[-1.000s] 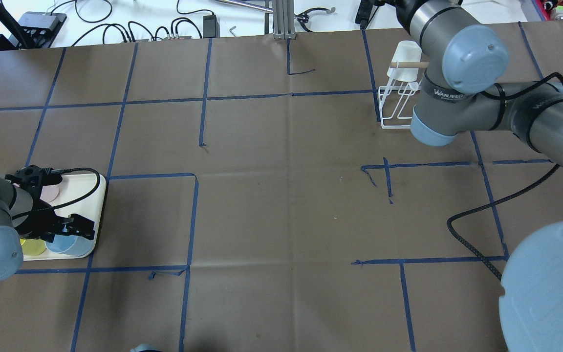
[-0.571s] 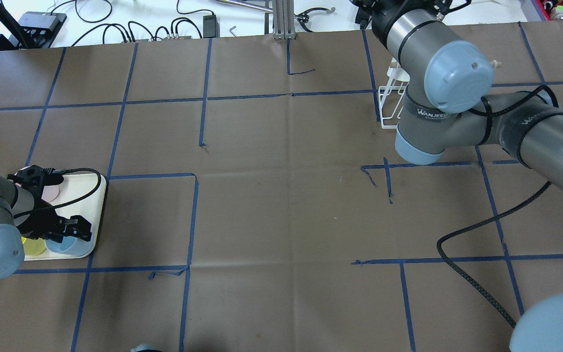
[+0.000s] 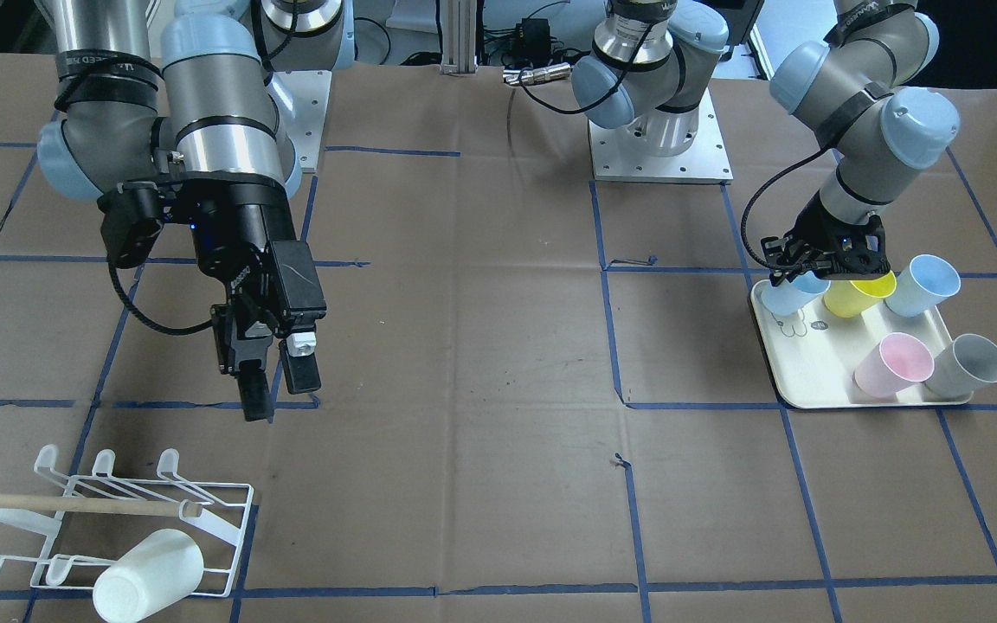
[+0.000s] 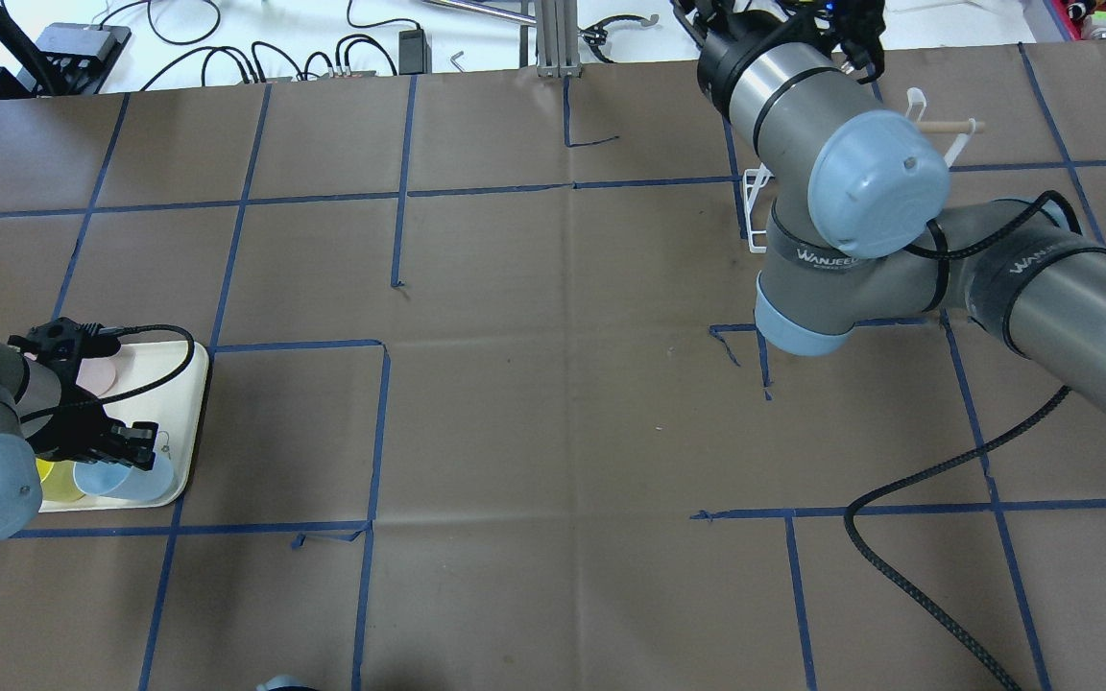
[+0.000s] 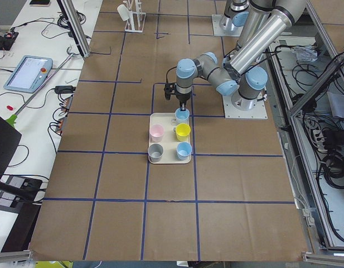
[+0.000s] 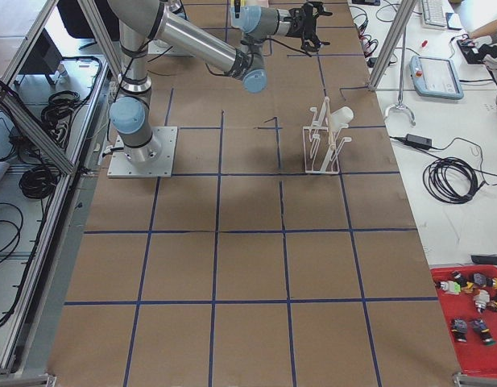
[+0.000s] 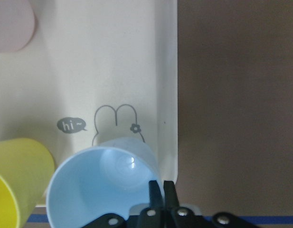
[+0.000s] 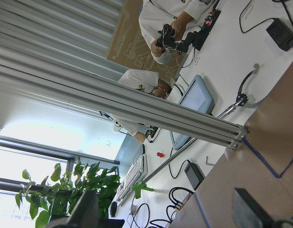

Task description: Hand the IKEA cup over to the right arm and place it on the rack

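A light-blue IKEA cup (image 7: 99, 190) leans tilted at the corner of the cream tray (image 3: 810, 368). My left gripper (image 7: 162, 183) is shut on its rim, one finger inside and one outside. The front view shows the same cup (image 3: 786, 298) under that gripper (image 3: 801, 275), and the overhead view shows the cup (image 4: 126, 477) too. My right arm's gripper (image 3: 278, 398) hangs open and empty above the table, its long flat fingers pointing nearly level, a short way back from the rack (image 3: 118, 519). A white cup (image 3: 148, 575) lies on the rack's front prongs.
The tray also carries a yellow cup (image 3: 858, 294), another light-blue cup (image 3: 923, 285), a pink cup (image 3: 892, 363) and a grey cup (image 3: 970, 366). From overhead my right arm's elbow (image 4: 860, 192) hides most of the rack (image 4: 753, 206). Cables and people are beyond the table's far edge.
My right arm has swung away from the rack, towards the table's middle and far edge. The left gripper has shifted slightly at the light-blue cup on the tray.
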`<state>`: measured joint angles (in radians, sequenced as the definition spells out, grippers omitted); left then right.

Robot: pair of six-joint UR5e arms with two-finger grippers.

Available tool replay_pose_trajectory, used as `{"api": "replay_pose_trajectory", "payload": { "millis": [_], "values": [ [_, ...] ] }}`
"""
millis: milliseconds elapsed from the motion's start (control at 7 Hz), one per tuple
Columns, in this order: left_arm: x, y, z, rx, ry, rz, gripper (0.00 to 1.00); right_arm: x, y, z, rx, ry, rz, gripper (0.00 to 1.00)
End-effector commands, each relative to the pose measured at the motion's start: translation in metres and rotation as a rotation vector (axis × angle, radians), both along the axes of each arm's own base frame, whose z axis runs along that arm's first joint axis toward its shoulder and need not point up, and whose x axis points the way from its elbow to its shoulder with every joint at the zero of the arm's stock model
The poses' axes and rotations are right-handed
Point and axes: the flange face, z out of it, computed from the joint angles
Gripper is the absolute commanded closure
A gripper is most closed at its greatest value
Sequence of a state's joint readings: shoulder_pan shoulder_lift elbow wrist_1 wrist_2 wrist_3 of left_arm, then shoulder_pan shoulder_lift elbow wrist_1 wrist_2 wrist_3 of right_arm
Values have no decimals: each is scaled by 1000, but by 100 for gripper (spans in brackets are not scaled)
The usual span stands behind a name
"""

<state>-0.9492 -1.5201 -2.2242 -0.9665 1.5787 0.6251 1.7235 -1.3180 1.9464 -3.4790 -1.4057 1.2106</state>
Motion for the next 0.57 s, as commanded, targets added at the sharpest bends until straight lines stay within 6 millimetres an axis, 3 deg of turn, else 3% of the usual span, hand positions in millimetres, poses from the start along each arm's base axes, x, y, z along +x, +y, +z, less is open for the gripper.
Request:
{"api": "replay_pose_trajectory", "payload": {
  "millis": [0, 143, 429],
  "values": [
    [15, -37, 74, 20, 16, -25, 100, 12, 42, 4, 76, -195, -29, 0],
    [-2, -65, 116, 40, 26, -86, 100, 17, 57, 2, 121, -295, -47, 0],
    [-51, -141, 189, 33, 20, -231, 100, 21, 70, -16, 194, -381, -71, 0]
  ]
}}
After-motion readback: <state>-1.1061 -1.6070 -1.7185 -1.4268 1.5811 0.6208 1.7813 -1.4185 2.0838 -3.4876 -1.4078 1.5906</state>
